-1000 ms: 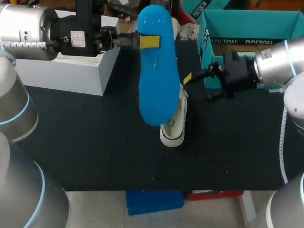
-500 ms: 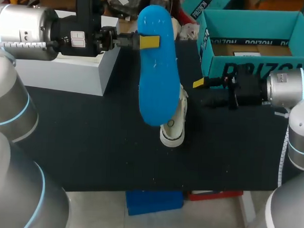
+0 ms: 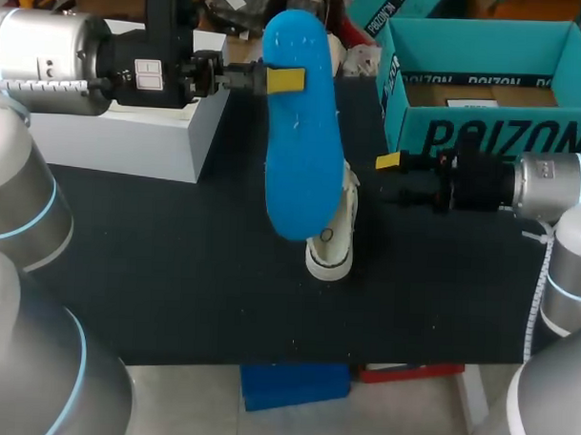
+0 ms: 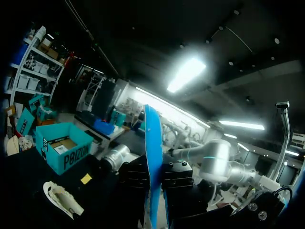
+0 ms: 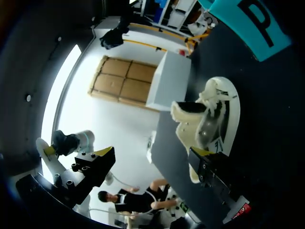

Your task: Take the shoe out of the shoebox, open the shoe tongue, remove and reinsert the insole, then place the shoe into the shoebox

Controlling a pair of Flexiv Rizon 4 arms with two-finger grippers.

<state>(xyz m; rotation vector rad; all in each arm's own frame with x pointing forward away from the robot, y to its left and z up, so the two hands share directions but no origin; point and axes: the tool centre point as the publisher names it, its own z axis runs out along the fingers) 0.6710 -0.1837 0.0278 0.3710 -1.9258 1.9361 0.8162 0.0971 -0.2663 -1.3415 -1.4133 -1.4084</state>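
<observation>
From above, the left fingers (image 3: 286, 80) pinch the blue insole (image 3: 298, 151) at upper centre, over the white shoe (image 3: 331, 246) lying mid-frame on the tabletop (image 3: 174, 261). The right fingers (image 3: 388, 162) stand spread at middle right, below the shoebox (image 3: 494, 139). Left wrist: insole (image 4: 153, 157) edge-on, clamped on both sides. Right wrist: fingers (image 5: 102, 151) apart, shoe (image 5: 209, 114) just ahead.

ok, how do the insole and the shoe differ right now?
Colour: the insole is blue, the shoe white. State: the insole is clamped in the left tool, off the table; the shoe lies on the table, ungripped. Shape: insole a flat sheet, shoe bulky. Both are out of the shoebox.
</observation>
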